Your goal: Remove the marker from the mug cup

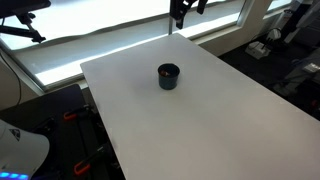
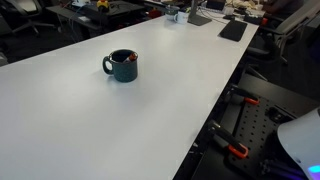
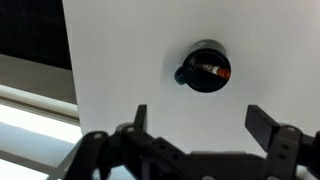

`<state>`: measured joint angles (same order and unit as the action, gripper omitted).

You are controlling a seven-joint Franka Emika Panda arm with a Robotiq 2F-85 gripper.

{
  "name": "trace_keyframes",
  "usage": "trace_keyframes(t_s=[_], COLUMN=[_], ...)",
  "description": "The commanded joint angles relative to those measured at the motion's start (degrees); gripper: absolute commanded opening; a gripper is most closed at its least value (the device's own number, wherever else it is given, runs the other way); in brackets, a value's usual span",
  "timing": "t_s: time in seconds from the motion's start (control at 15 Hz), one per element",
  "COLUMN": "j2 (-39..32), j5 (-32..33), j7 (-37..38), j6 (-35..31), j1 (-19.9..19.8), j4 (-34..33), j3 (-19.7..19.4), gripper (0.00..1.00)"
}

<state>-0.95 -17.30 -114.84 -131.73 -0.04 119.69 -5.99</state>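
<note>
The dark mug cup (image 1: 168,76) stands upright on the white table (image 1: 210,120), also seen in an exterior view (image 2: 122,66) with its handle to the left. In the wrist view the mug cup (image 3: 205,67) is seen from above, with the reddish marker (image 3: 213,70) lying inside it against the rim. The marker's red tip shows at the cup's rim in an exterior view (image 2: 130,57). My gripper (image 3: 203,122) is open and empty, high above the table and apart from the cup. It shows at the top edge of an exterior view (image 1: 180,10).
The table's far edge runs along a bright window ledge (image 1: 110,40). Desks with dark clutter (image 2: 200,15) stand beyond the table. Black equipment with orange clamps (image 2: 235,150) sits below the table's edge.
</note>
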Motion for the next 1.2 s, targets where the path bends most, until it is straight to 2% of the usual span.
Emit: trace_keyframes(t_s=[0.0,0.2,0.47,0.6,1.13], j2=[-4.3,-8.6,-14.1,-13.0,-18.6], j5=[-3.3,-3.8,-2.6,-1.9,0.1], j7=[-5.1,-6.2,-4.1,-4.0,-3.8], j6=[5.2,9.9,13.7,11.5,14.3], j1=[-1.5,-2.2,-3.9,-4.3,-4.9], j4=[-4.9,-8.1,-10.2,-8.0,-12.0], j3=[1.7,2.9,4.3,5.0,6.3], gripper=[1.00,1.00,1.00,1.00,1.00])
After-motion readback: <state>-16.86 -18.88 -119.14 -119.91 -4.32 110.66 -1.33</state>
